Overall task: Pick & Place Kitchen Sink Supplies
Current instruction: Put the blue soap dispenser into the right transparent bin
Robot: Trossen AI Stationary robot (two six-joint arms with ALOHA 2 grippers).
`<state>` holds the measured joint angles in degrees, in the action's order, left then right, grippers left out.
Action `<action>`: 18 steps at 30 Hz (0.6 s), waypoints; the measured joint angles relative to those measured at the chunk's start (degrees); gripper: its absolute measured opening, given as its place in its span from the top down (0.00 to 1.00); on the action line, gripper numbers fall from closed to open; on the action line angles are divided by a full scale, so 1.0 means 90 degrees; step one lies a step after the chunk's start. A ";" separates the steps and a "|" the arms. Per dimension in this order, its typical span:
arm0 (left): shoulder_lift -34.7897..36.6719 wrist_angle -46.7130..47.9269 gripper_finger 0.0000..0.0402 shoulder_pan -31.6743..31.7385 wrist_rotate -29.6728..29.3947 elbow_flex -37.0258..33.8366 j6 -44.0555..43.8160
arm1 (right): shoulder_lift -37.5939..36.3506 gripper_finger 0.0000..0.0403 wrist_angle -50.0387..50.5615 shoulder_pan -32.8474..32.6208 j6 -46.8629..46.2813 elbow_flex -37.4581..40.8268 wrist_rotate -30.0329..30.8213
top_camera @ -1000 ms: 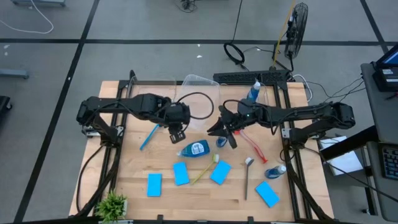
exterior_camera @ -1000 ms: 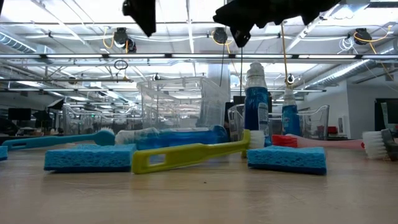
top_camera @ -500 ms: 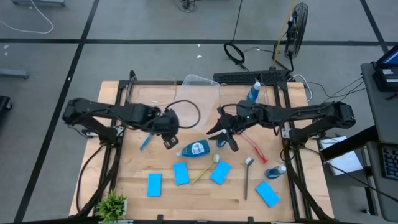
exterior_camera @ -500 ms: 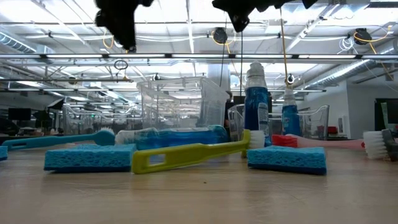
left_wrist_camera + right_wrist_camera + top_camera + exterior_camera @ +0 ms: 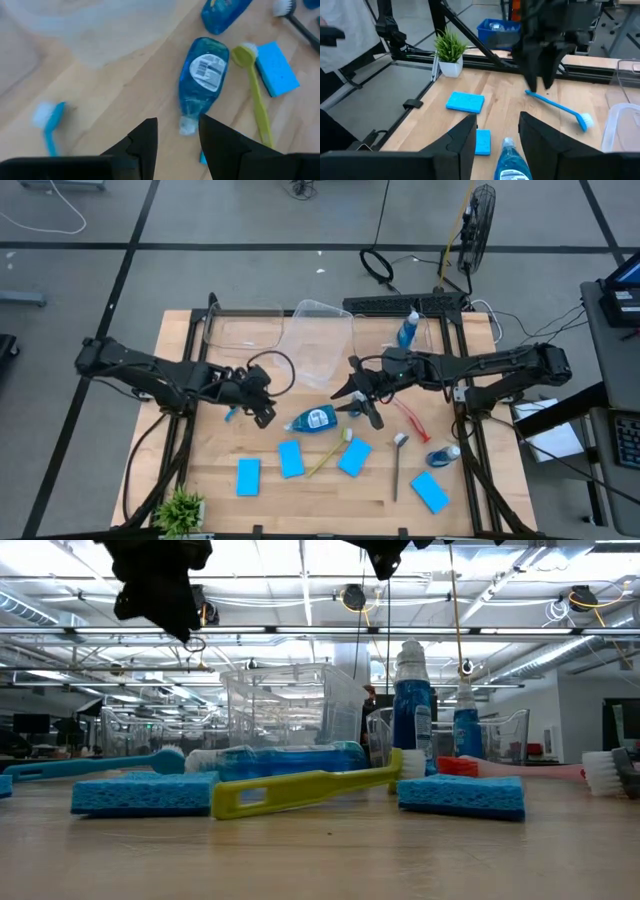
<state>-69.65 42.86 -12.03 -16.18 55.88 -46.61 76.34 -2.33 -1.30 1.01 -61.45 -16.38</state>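
In the low view the left hand [image 5: 160, 590] and the right hand [image 5: 385, 552] are cut off by the top edge, so their fingers cannot be judged there. In the right wrist view the lying bottle [image 5: 511, 165] runs off the lower edge, and in the left wrist view the blue brush [image 5: 50, 122] is blurred

A: Where is there free room on the table [image 5: 200, 480]?

B: Bare wood lies along the near edge, between the sponges and the potted plant [image 5: 181, 507]

A: And what blocks the middle?

B: A bottle lying flat [image 5: 316, 419], a yellow brush [image 5: 328, 452] and a grey brush [image 5: 397, 465] crowd it; clear tubs [image 5: 318, 343] fill the far side, and both arms hang above the centre
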 joint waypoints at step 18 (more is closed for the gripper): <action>-0.1586 -0.2311 0.42 0.0311 0.0866 -0.0520 0.1460 | 0.0000 0.65 0.0098 -0.0012 -0.0082 0.0000 0.0022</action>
<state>-83.92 22.06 -9.23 -8.39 51.20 -33.47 76.34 -1.45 -1.41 0.27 -61.45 -16.19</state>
